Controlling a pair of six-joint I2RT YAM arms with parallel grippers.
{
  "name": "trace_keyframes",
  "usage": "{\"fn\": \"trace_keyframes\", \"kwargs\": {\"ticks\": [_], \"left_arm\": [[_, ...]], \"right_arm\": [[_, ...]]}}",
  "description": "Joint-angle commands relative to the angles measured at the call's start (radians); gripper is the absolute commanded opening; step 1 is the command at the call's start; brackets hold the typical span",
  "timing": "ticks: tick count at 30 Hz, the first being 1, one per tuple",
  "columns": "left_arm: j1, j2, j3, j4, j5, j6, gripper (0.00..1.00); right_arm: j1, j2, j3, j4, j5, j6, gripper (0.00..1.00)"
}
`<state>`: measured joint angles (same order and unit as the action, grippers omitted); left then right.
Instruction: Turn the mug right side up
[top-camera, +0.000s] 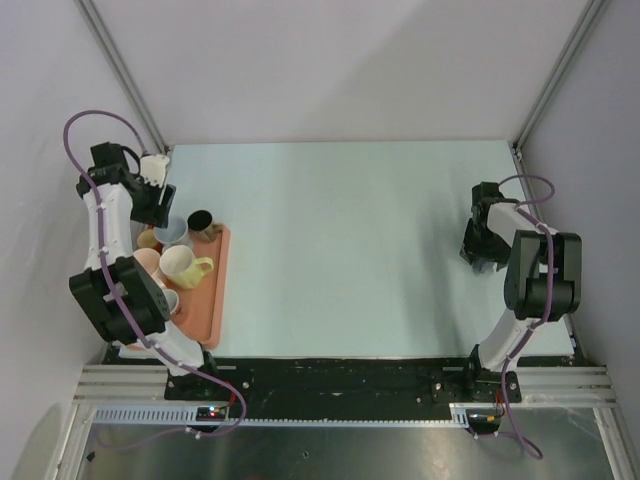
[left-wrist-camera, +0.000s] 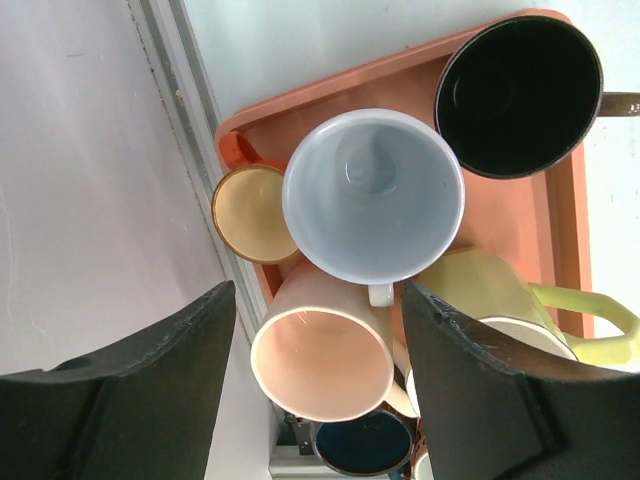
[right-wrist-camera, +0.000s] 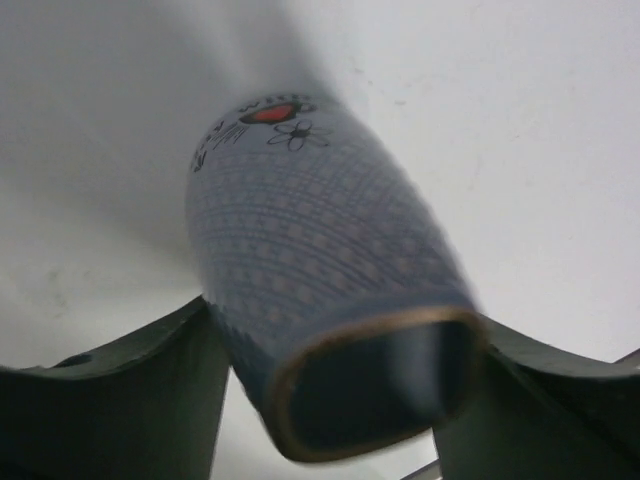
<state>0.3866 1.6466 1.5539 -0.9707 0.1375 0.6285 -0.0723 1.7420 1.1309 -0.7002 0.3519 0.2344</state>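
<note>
The mug (right-wrist-camera: 320, 270) sits between the two fingers of the right end effector (right-wrist-camera: 340, 370), which presses against both of its sides and grips it. In the right wrist view it is somewhat blurred. Its wall is blue-grey with a fine pattern of small pale dots or squares, and a thin gold band runs around the rim. The dark open mouth points toward the wrist camera and the base points away. Near the base end there is dark lettering, a red mark and a flower drawn in outline. In the top view the right end effector (top-camera: 478, 255) is over the right side of the worktop (top-camera: 350, 240), about midway between near and far, and the arm hides the mug there. The left end effector (left-wrist-camera: 318, 300) is at the far left with its fingers spread wide and nothing held. It hovers over an orange tray (left-wrist-camera: 505, 215) crowded with cups, among them a pale grey cup (left-wrist-camera: 372, 195), a black cup (left-wrist-camera: 518, 95), a peach cup (left-wrist-camera: 320, 360) and a yellow cup (left-wrist-camera: 500, 300).
</note>
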Motion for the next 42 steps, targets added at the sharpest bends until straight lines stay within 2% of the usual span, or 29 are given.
{"fn": "trace_keyframes", "kwargs": {"ticks": [1,4,6,10,12,19,24,27,37,42], "left_arm": [[-0.003,-0.086,-0.001,-0.006,0.032,0.033,0.72],[-0.004,-0.100,-0.003,-0.008,0.038,0.033,0.72],[-0.003,-0.105,-0.003,-0.010,0.043,0.031,0.72],[-0.003,-0.115,-0.004,-0.018,0.048,0.028,0.72],[-0.004,-0.124,-0.001,-0.026,0.050,0.025,0.72],[-0.008,-0.133,0.018,-0.041,0.068,0.020,0.73],[-0.011,-0.136,0.019,-0.046,0.072,0.020,0.73],[-0.011,-0.140,0.016,-0.048,0.066,0.022,0.73],[-0.012,-0.150,0.011,-0.054,0.073,0.031,0.73],[-0.011,-0.154,0.011,-0.056,0.064,0.039,0.73]], "right_arm": [[-0.007,0.045,0.024,-0.042,0.060,0.010,0.65],[0.012,0.035,0.024,-0.014,0.047,-0.008,0.54],[0.016,0.026,0.026,0.001,0.042,-0.003,0.42],[0.017,0.010,0.030,0.000,0.029,0.013,0.08],[0.018,-0.004,0.029,-0.008,0.021,0.018,0.02],[0.012,-0.041,0.029,0.006,-0.016,0.008,0.00],[0.031,-0.070,0.006,0.075,-0.188,0.007,0.00],[0.059,-0.098,-0.007,0.116,-0.222,0.032,0.00],[0.128,-0.029,-0.023,0.137,-0.166,0.050,0.00],[0.147,-0.043,-0.031,0.143,-0.126,0.068,0.00]]}}
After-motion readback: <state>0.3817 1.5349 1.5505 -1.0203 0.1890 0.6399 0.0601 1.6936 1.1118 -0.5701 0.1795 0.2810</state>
